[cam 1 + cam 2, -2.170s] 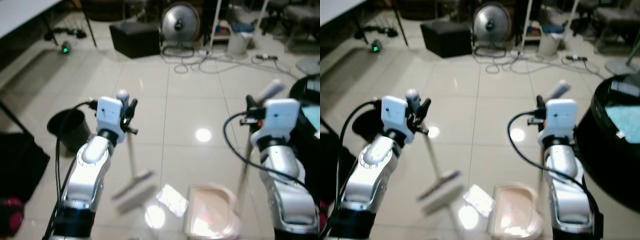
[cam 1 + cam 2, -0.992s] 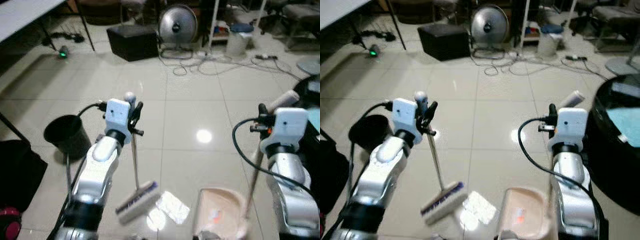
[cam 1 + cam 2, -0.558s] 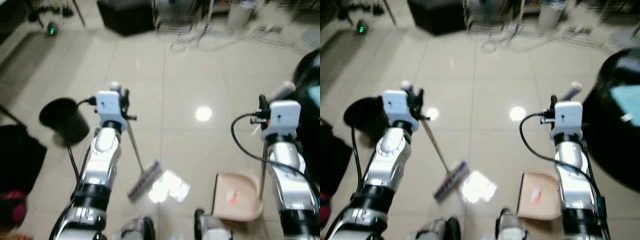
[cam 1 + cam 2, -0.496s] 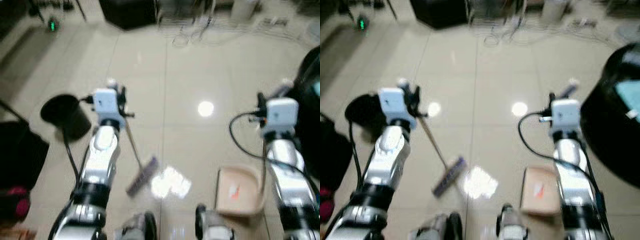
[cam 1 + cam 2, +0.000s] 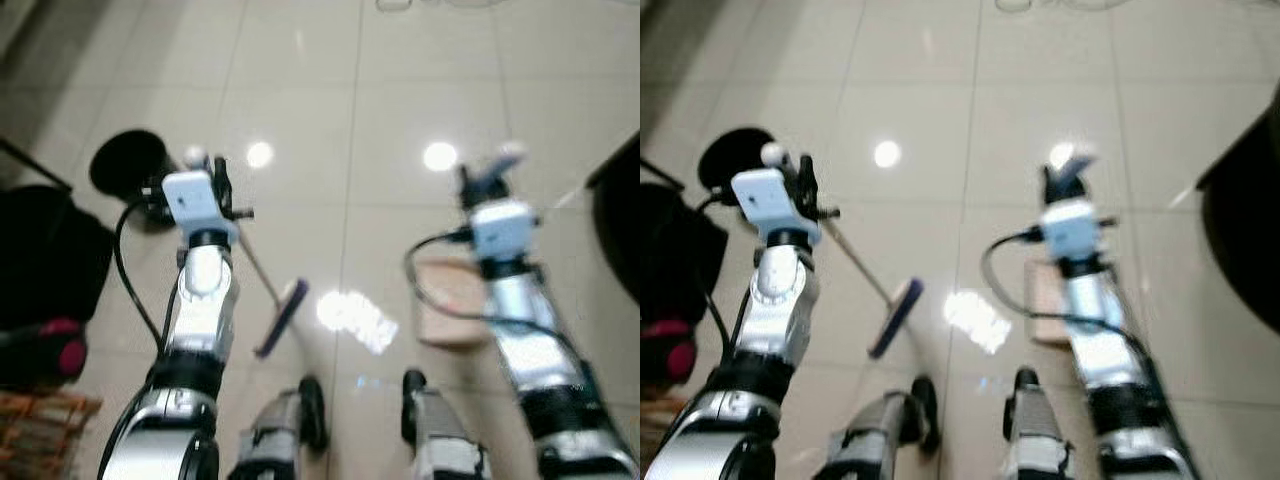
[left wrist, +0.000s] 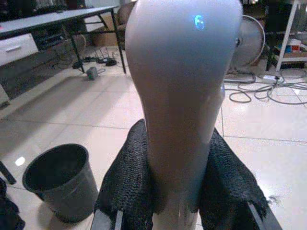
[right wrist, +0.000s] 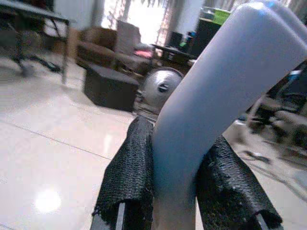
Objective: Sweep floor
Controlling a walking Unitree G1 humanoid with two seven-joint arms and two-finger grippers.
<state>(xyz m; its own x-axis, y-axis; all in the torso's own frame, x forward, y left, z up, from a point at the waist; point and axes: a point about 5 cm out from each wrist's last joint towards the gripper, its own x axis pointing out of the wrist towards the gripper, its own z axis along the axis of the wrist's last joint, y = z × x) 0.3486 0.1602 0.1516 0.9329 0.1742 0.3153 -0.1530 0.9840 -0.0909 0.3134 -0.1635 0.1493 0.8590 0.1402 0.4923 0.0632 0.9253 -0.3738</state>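
On the pale tiled floor (image 5: 420, 90), down by the robot's own feet, the action sits low and close, and the head views are blurred. Over on the left side, the left gripper (image 5: 205, 190) is clamped around the top of the broom handle (image 6: 184, 96), and the left wrist view confirms it: both black fingers (image 6: 127, 182) press against the grey handle, one on each side. From that grip the thin handle slants down and inward to the broom head (image 5: 281, 316), which rests on the tiles ahead of the robot's left foot, bristle edge showing purple. Just beside the broom head, toward the middle, a bright patch on the floor (image 5: 357, 316) glares white; whether it is litter or reflected light cannot be told from this blur.

Across on the right, the right gripper (image 5: 492, 192) is closed on the dustpan handle (image 7: 216, 96), black fingers (image 7: 132, 177) squeezing the pale grey grip from both sides in the right wrist view. The dustpan (image 5: 450, 305), a peach-coloured tray, lies flat on the tiles beside the right arm, well apart from the broom head with the bright patch between them.

Behind the left arm stands a black bin (image 5: 128, 165), open top up. A fan (image 7: 160, 91) and a dark box (image 7: 108, 86) stand far back in the room.
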